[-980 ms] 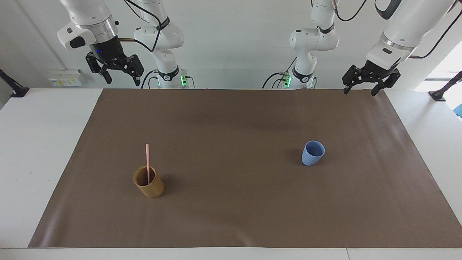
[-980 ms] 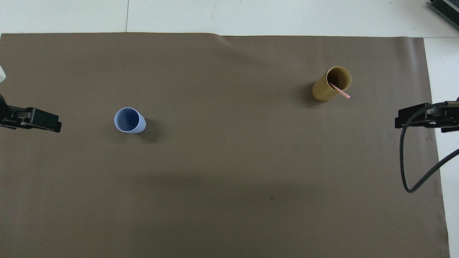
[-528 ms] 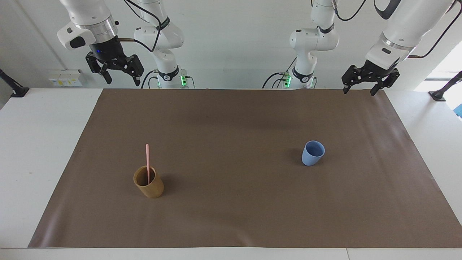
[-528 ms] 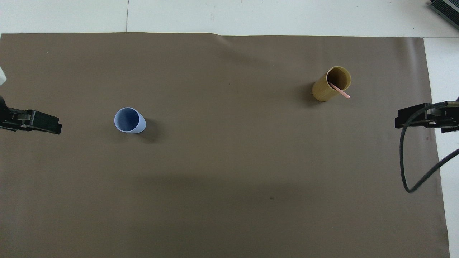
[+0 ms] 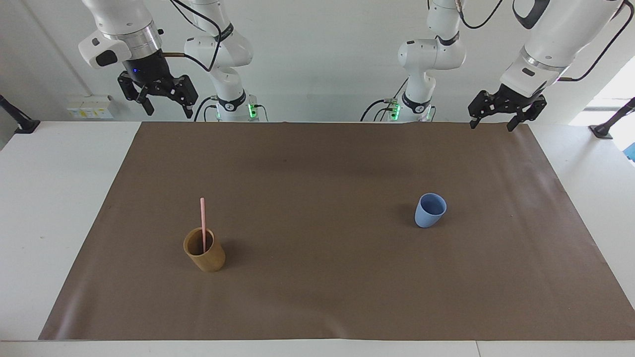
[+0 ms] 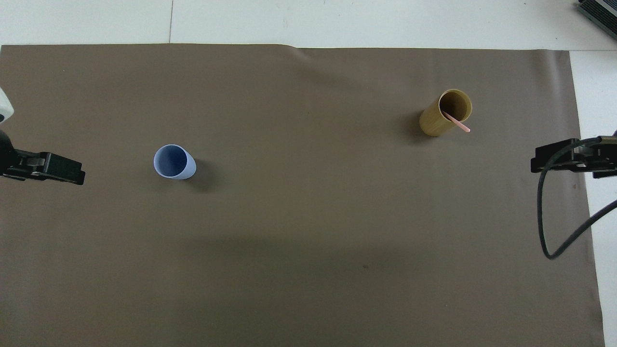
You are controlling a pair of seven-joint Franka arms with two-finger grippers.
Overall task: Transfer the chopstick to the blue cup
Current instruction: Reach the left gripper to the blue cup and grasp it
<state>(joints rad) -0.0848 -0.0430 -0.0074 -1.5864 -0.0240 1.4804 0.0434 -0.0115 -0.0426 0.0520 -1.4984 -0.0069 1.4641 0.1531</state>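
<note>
Jaws spread on both grippers, left (image 5: 497,115) and right (image 5: 158,97), hanging empty. Chopstick (image 5: 202,223) standing in wooden cup (image 5: 204,250), well apart from blue cup (image 5: 429,210). Probably light, stiff, slippery; pinching best near the exposed top.

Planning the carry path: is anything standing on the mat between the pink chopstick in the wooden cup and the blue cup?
Nothing visible. The thin pale-pink chopstick stands in the tan cylindrical wooden cup; only bare brown mat lies between it and the small light-blue cup.
</note>
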